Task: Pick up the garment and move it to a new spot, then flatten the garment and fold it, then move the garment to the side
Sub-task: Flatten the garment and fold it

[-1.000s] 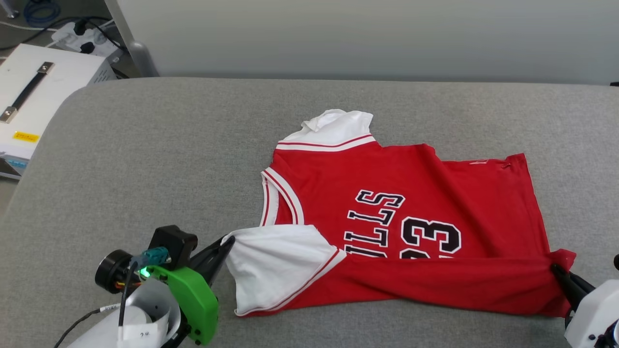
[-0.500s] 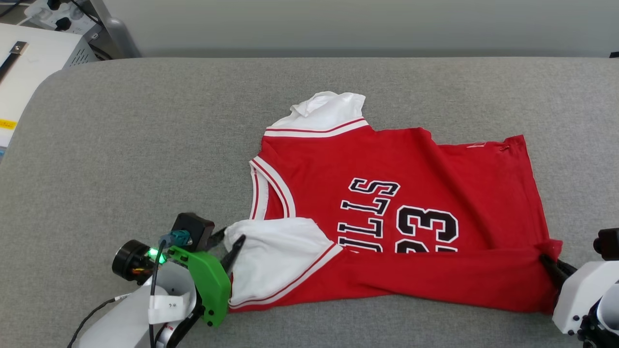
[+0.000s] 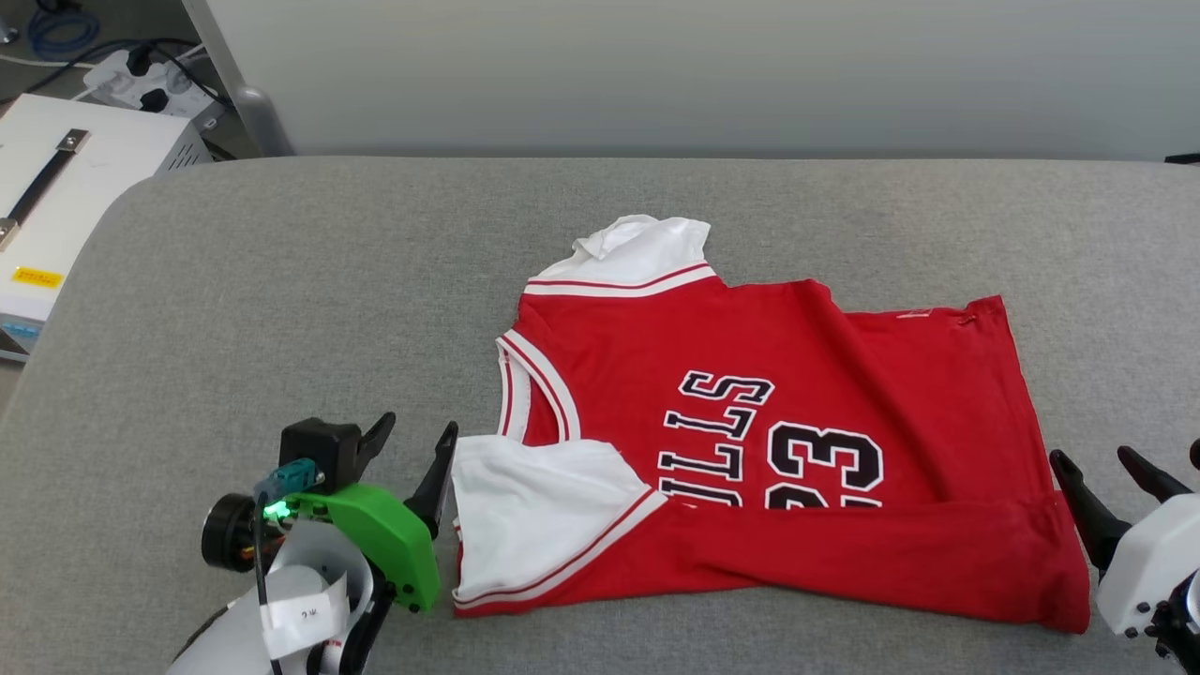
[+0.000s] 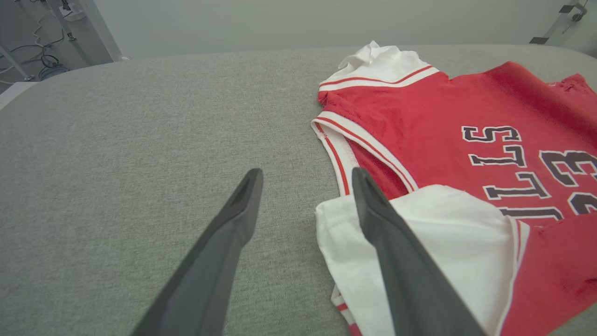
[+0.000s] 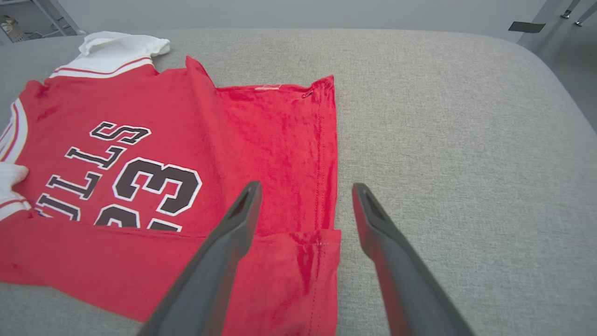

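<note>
Counter (image 3: 281, 281) of grey cloth carries the garment (image 3: 844, 375), which lies spread out, collar toward my left, its near edge folded up over the lower part of the print. My left gripper (image 3: 417, 439) sits at the shirt's 9 o'clock, jaws wide and holding nothing, one finger (image 4: 396, 261) just beside the near white sleeve (image 3: 534, 506). The other sleeve (image 3: 647, 248) lies crumpled at 11 o'clock. My right gripper (image 3: 1090, 459), also wide and empty, hangs at 3 o'clock by the red hem.

The garment (image 3: 797, 375) lies right of centre on the table (image 3: 281, 281).
</note>
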Motion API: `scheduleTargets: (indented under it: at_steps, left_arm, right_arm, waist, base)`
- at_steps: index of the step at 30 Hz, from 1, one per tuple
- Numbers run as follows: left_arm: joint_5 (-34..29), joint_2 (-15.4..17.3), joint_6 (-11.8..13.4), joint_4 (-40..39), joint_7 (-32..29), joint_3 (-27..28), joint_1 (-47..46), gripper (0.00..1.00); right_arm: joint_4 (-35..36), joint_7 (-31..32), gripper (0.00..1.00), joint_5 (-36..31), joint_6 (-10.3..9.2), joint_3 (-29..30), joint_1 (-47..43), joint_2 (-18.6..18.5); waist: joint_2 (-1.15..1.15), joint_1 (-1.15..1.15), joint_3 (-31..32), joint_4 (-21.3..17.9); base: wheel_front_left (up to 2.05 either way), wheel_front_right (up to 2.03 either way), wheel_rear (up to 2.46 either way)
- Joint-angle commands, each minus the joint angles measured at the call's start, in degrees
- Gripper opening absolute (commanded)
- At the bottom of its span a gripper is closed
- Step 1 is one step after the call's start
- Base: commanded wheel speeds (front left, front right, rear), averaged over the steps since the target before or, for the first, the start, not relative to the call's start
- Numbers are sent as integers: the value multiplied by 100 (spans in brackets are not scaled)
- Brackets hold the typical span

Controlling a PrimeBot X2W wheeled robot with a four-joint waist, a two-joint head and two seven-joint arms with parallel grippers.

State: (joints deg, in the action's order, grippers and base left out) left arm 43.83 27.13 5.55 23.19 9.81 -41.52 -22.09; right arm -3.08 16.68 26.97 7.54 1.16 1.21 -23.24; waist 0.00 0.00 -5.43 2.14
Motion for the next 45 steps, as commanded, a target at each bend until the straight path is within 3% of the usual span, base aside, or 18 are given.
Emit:
scheduleTargets:
  at_steps: [1, 6, 13, 19, 28, 37, 39, 40, 45]
  left_arm:
    - [116, -5, 103, -124, 67, 70, 206, 100]
    - [369, 116, 437, -725, 12, 223, 765, 100]
    - [696, 509, 776, -1774, -1051, -42, 1448, 100]
    - [770, 807, 967, -2260, -1791, -252, 1562, 100]
    - [704, 806, 1196, -2092, -1832, -162, 1391, 100]
    - [724, 667, 1091, -1507, -2031, -283, 1183, 100]
    - [750, 645, 1028, -1368, -2185, -382, 1175, 38]
    - [777, 620, 977, -1318, -2217, -408, 1171, 0]
    - [820, 546, 828, -1236, -2128, -420, 1152, 0]
  right_arm:
    - [107, 49, 100, -64, -5, 45, -149, 20]
    - [476, 549, 100, -286, -5, 255, -507, 187]
    - [1063, 1435, 100, -496, -5, 678, -927, 705]
    - [1365, 1630, 100, -629, -5, 814, -987, 901]
    - [1495, 1649, 100, -672, -5, 798, -867, 954]
    - [1490, 1601, 100, -695, -5, 759, -745, 937]
    - [1479, 1585, 100, -699, -5, 751, -733, 929]
    - [1467, 1579, 100, -701, -5, 748, -737, 924]
    - [1312, 1583, 100, -710, -5, 771, -842, 873]
  waist:
    - [0, 0, 116, 13]
    - [0, 0, 167, -22]
    - [0, 0, 36, -60]
    - [0, 0, -111, -126]
    - [0, 0, -389, -266]
    - [0, 0, -645, -387]
    - [0, 0, -657, -399]
    - [0, 0, -654, -400]
    - [0, 0, -520, -315]
  base:
    - [0, 0, 0]
    - [0, 0, 0]
    - [0, 0, 0]
    - [0, 0, 0]
    - [0, 0, 0]
    - [0, 0, 0]
    - [0, 0, 0]
    - [0, 0, 0]
    - [0, 0, 0]
